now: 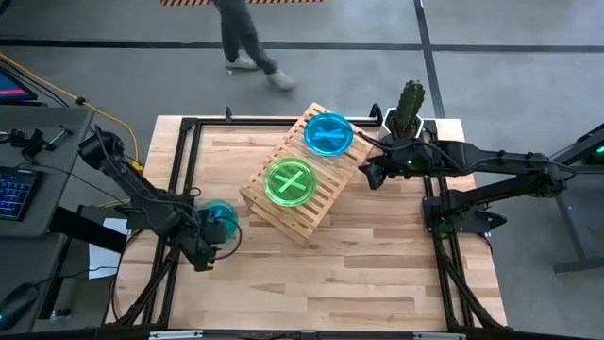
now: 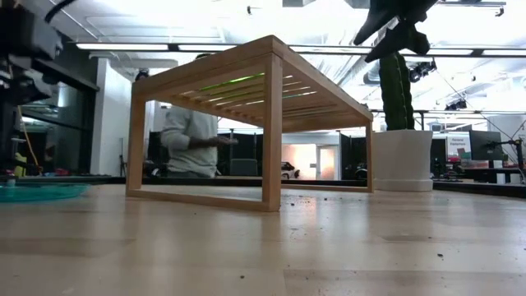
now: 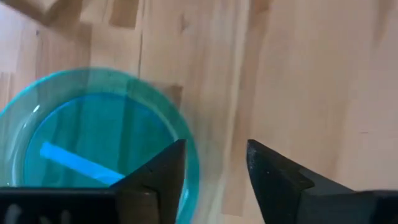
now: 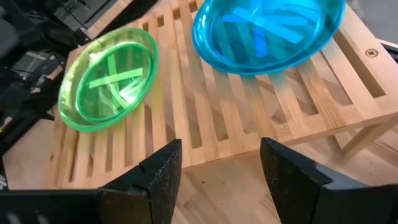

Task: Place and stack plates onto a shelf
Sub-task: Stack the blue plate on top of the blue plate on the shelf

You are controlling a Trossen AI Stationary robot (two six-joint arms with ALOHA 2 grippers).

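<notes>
The light wooden slatted shelf (image 1: 300,178) stands slantwise in the table's middle. On its slats lie a teal-blue plate (image 1: 328,134) at the far end and a lime-green plate (image 1: 290,182) at the middle. A second teal-blue plate (image 3: 87,143) lies flat on the table at the left (image 1: 220,215). My left gripper (image 3: 214,149) is open and points down at it; one finger stands over the plate's rim, the other over bare wood. My right gripper (image 4: 221,146) hangs open in the air beside the shelf's right side (image 1: 371,175), with nothing between its fingers.
A cactus in a white pot (image 1: 408,111) stands at the table's far right corner, just behind my right arm. A black frame rail (image 1: 184,179) runs along the left side. A keyboard (image 1: 14,194) lies off the table's left. A person (image 1: 250,42) walks beyond the far edge.
</notes>
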